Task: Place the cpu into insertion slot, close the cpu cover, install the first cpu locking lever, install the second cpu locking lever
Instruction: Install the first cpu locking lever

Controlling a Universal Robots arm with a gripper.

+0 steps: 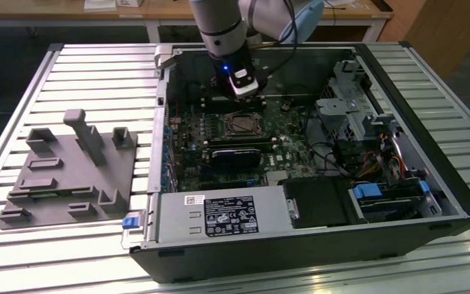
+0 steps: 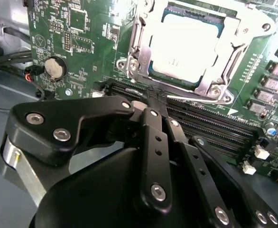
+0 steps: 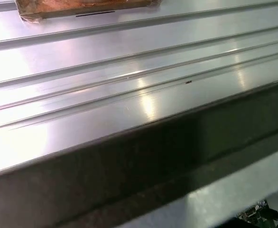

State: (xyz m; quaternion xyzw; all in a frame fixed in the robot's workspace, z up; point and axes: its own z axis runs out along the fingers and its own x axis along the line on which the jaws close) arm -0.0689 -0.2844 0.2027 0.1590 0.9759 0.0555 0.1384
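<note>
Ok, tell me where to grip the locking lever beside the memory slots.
Probably the locking lever's end nearest the gripper, from above on the memory slots side: the thin rod stands a little off the cpu cover, which blocks the other side.

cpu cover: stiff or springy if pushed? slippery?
The cpu cover looks like thin sheet metal, so probably light and a bit springy, not rigid. Its shiny finish may be slippery to push. Lying flat around the cpu, it seems unlikely to tip.
</note>
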